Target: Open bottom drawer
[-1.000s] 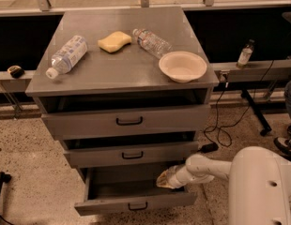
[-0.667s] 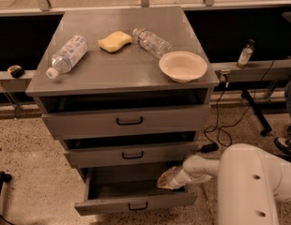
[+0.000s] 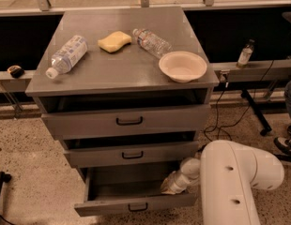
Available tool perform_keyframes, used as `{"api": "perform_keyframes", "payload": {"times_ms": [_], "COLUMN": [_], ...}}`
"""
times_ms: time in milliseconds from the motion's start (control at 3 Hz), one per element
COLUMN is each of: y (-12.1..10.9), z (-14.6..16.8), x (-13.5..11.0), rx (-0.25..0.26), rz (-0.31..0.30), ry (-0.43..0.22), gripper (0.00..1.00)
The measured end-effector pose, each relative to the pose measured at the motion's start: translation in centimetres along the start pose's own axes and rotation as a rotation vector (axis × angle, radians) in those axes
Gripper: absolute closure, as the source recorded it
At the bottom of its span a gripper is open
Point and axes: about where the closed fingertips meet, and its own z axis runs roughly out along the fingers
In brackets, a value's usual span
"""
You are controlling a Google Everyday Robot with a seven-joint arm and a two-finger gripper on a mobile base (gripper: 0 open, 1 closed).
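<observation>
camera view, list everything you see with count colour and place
cabinet: 1, grey, centre, three drawers
bottom drawer: 1, grey, lowest tier, pulled out
bottles: 2, clear, lying on cabinet top, left and back
sponge: 1, yellow, top, between the bottles
bowl: 1, cream, top, front right
small bottle: 1, colour unclear, upright on right ledge
arm: 1, white, lower right
tool: 1, pale, in bottom drawer's right end

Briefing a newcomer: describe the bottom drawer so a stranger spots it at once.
Find the grey metal three-drawer cabinet. The grey bottom drawer is its lowest tier, with the robot's pale gripper inside its right end. Unlike the two above, it stands pulled far out, interior showing.
</observation>
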Motion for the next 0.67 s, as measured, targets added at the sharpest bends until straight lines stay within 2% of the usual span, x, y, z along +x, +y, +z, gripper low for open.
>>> {"api": "perform_keyframes", "payload": {"times_ms": [333, 667], "y": [0.4, 4.1], "z": [-0.1, -1.5], "x": [0.0, -1.7], "rx": [-0.013, -0.097], "rz": [0.001, -0.012], "ry": [0.008, -0.032], "gripper": [1.0, 1.0]}}
